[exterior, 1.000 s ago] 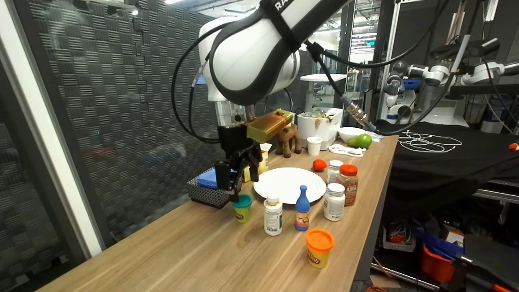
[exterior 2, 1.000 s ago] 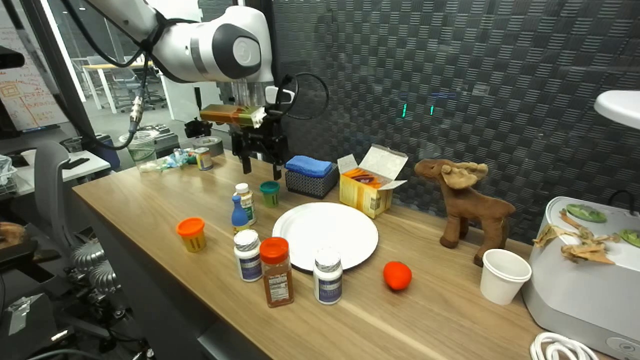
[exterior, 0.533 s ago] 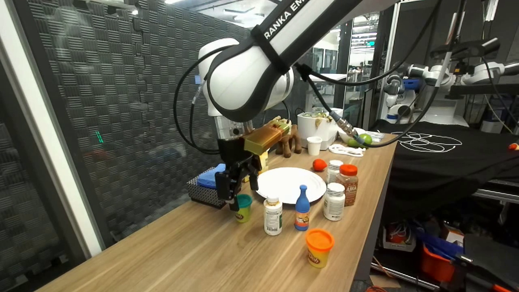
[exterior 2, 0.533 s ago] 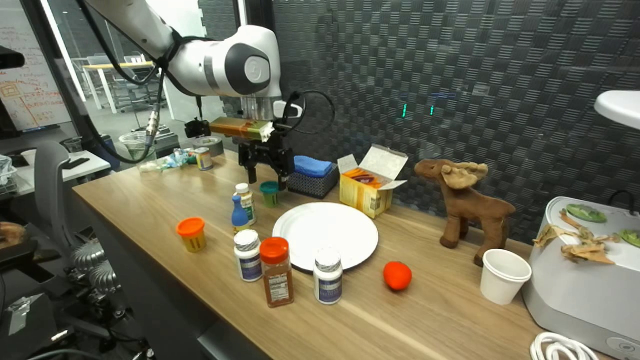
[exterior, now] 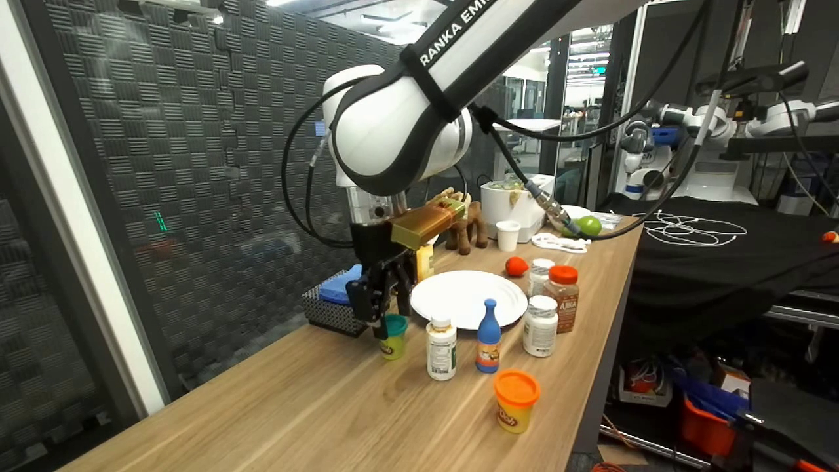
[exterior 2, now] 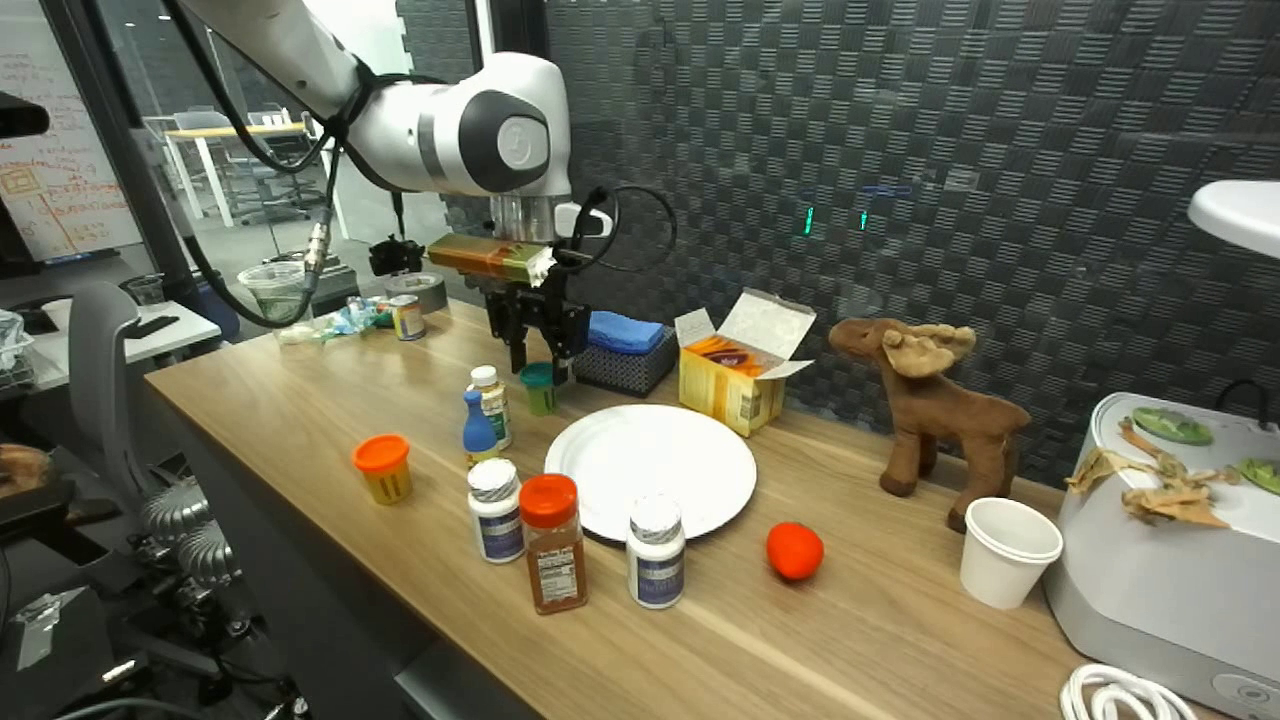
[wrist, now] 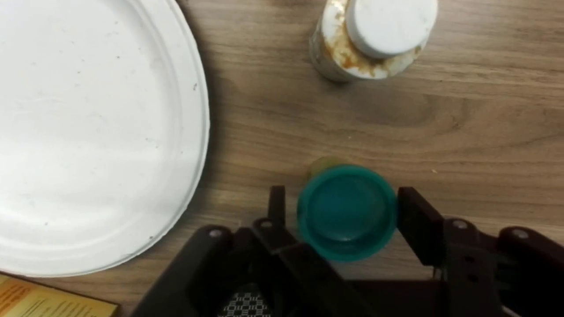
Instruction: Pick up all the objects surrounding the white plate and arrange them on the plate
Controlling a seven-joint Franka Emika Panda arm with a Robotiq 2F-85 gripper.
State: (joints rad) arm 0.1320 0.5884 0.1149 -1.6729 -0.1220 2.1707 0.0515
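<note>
Round, raised-rimmed white plate (exterior 2: 650, 465), laid flat on the wood-grained counter (exterior 2: 760, 645). Positions are read from its centre in an exterior view, twelve uppermost; each vessel is stood upright on the counter.

Ten: teal-lidded, yellow-green plastic tub (exterior 2: 541, 392). Black jaws are set apart on either side of its circular lid; a gap is shown along one side in the wrist view.

Ten, farther out: white bottle with brown-stained shoulder (wrist: 379, 37); near it, slim-necked blue bottle (exterior 2: 479, 430).

Nine: orange-lidded yellow tub (exterior 2: 384, 470).

Between eight and nine: blue-purple-labelled white bottle (exterior 2: 497, 512).

Eight: red-capped clear jar (exterior 2: 555, 550), rust-brown contents shown.

Six: second blue-purple-labelled bottle (exterior 2: 656, 558), placed just beside the plate.
</note>
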